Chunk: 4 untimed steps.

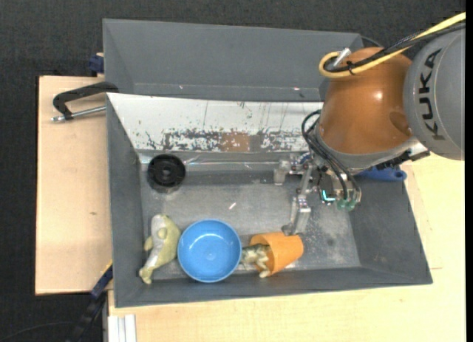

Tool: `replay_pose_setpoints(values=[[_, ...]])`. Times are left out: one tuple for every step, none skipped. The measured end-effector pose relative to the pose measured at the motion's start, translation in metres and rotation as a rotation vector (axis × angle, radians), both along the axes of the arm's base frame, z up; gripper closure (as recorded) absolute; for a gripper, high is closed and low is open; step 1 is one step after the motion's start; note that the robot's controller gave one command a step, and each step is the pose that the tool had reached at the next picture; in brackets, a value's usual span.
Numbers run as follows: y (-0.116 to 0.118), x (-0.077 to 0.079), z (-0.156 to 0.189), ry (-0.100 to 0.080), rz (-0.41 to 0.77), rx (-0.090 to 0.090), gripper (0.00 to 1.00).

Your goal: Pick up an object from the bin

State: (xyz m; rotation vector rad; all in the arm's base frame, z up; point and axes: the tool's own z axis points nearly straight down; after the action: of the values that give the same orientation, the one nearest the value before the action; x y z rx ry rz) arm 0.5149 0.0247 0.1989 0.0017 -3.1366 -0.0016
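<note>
Camera view: the step in hand seems to be the approach, as I see no thing lifted yet. The tool hangs low over the floor of the bin, a little right of the centre of the frame. Its tip is just above an orange cup, which lies on its side at the lower wall with something pale in its mouth. Whether the tool is released or clenched I cannot tell.

Left of the cup, very near it, is 1 blue bowl, and then a yellowish toy. A black disc sits well apart, in the upper left of the floor.

In my judgement the next move calls for a short descent onto the cup, keeping clear of the bowl.

The arm enters from the upper right. Its orange cover is above the tool, and the wrist points down and slightly left.
</note>
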Motion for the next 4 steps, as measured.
replay_pose_setpoints(values=[[-0.030,-0.021,-0.123,0.019,0.006,-0.005,0.00],[-0.048,0.029,-0.116,-0.014,0.188,-0.002,0.00],[-0.009,-0.018,-0.127,-0.005,0.364,0.000,0.00],[0.012,-0.024,-0.128,-0.005,0.349,0.002,0.00]])
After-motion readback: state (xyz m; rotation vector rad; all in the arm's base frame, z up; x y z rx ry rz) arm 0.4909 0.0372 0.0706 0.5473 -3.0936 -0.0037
